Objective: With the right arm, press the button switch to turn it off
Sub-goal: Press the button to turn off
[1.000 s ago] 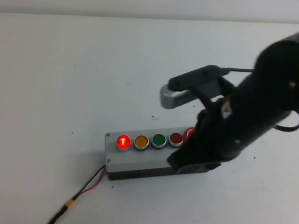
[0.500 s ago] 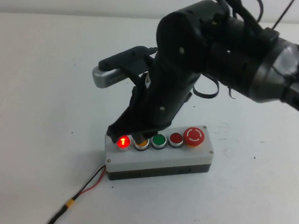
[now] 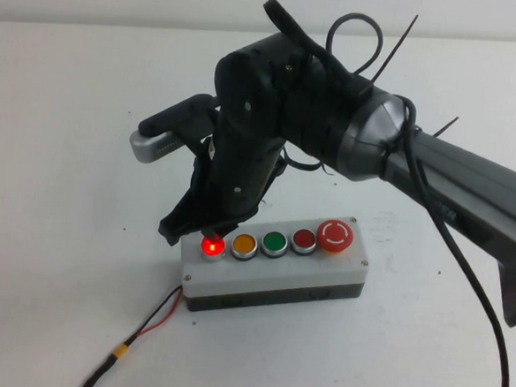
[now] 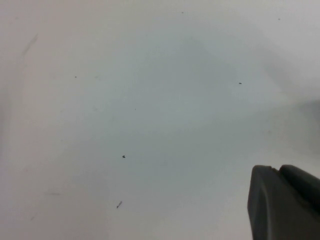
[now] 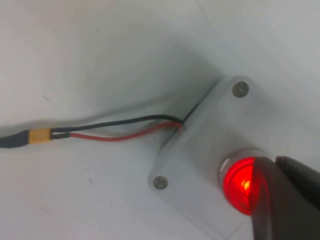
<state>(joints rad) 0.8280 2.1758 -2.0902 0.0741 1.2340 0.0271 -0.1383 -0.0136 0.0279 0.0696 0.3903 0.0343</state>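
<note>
1. The button switch (image 3: 273, 267) sits on the white table (image 3: 75, 145), near the middle and toward the near edge. It is a light grey oblong box on a dark base, its long side running left to right.
2. Along its top runs a row of round buttons: a glowing red button (image 3: 211, 245) at the left end, then a yellow button (image 3: 244, 244), a green button (image 3: 275, 242), a small red button (image 3: 303, 240) and, at the right end, a bigger red mushroom button (image 3: 335, 235).
3. Red-black wires (image 3: 153, 322) leave the box's left end and trail toward the near left, ending at a small yellow connector (image 5: 39, 135).
4. The right arm (image 3: 351, 134) reaches in from the right — its right gripper (image 3: 194, 224) points down over the left end of the box, the tip right at the lit red button.
5. In the right wrist view a dark fingertip (image 5: 280, 200) overlaps the edge of the glowing button; the fingers are closed.
6. The left gripper (image 4: 285, 202) shows only as a dark corner over bare table in its own wrist view — its finger state cannot be told.
</note>
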